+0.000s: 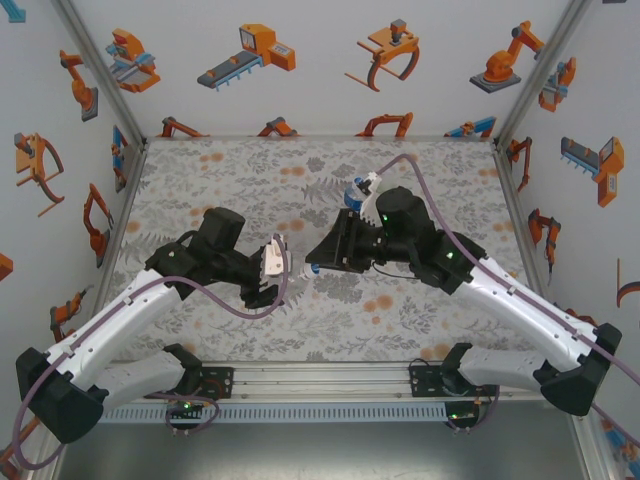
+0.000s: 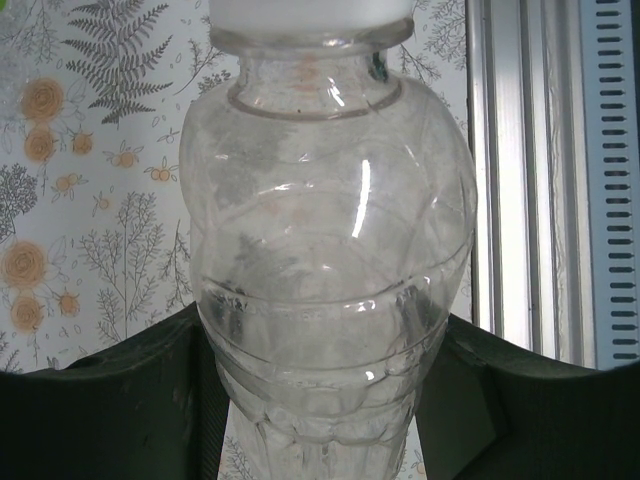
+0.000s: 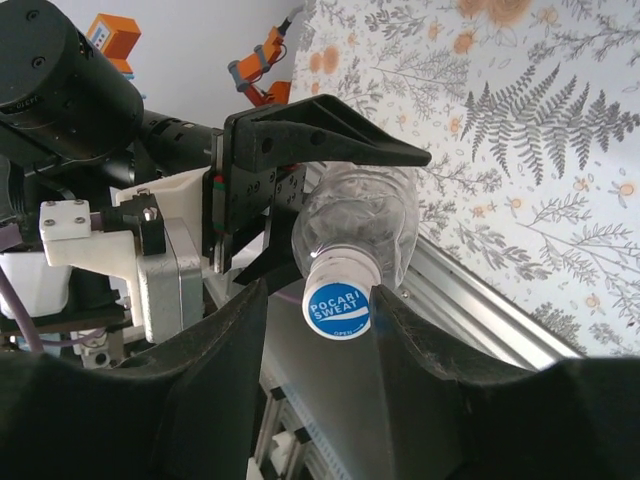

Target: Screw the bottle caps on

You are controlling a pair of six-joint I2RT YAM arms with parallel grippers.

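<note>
The right gripper [image 3: 321,290] has its two dark fingers [image 3: 215,370] flanking the cap [image 3: 337,308], a white screw cap with a blue printed top that sits on the bottle neck. The far finger appears to meet the cap's rim, while a thin gap shows on the other side, so whether the jaws have clamped cannot be told. Facing it, the left gripper [image 2: 320,330] is closed on the body of the clear bottle [image 2: 330,220], one finger pressed against each flank below the shoulder. The bottle is held in the air above the table [image 1: 250,180], tilted between the two arms with its neck end higher and pointing at the right gripper. This hold probably serves two ends: the left arm keeps the body from turning, and the cap's axis lines up with the right wrist, so a wrist roll can thread it on. How far the cap has been turned down cannot be judged. The bottle looks empty, its walls transparent and the floral table pattern showing through. Behind the right arm, near the back of the table, stands what looks like a second bottle [image 1: 357,191] with a blue label; its contents cannot be made out.
</note>
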